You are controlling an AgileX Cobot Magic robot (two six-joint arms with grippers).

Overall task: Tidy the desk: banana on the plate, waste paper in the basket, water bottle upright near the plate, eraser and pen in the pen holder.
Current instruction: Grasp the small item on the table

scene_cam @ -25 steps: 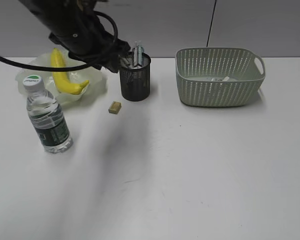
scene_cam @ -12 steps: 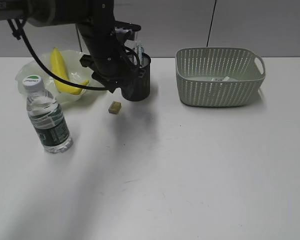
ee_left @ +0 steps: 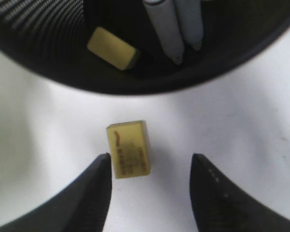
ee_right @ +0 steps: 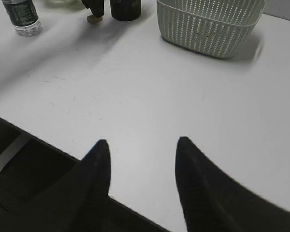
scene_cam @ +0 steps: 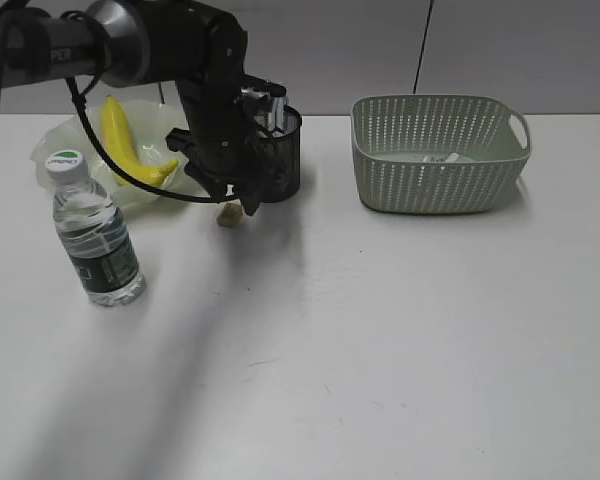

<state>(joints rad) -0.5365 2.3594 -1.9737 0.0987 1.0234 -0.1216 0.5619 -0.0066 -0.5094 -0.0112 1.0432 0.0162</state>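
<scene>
A small yellow eraser (ee_left: 128, 149) lies on the white desk (scene_cam: 380, 330) just in front of the black mesh pen holder (scene_cam: 275, 160). My left gripper (ee_left: 150, 157) is open and low over it, the eraser sitting close to the left fingertip. Inside the pen holder are pens (ee_left: 164, 29) and another yellow eraser (ee_left: 112, 48). The banana (scene_cam: 120, 140) rests on the green plate (scene_cam: 60, 135). The water bottle (scene_cam: 93, 235) stands upright near it. White waste paper (scene_cam: 442, 158) lies in the basket (scene_cam: 440, 150). My right gripper (ee_right: 142, 142) hangs open over the desk's near edge.
The left arm (scene_cam: 200, 70) reaches down between the plate and the pen holder, partly hiding the eraser (scene_cam: 230, 215) in the exterior view. The right wrist view shows the basket (ee_right: 210, 21) far off and the dark drop beyond the desk edge (ee_right: 29, 159).
The left arm has come down from beside the pen holder's top to the eraser on the desk. Its jaws have widened a little. The right gripper looks unchanged.
</scene>
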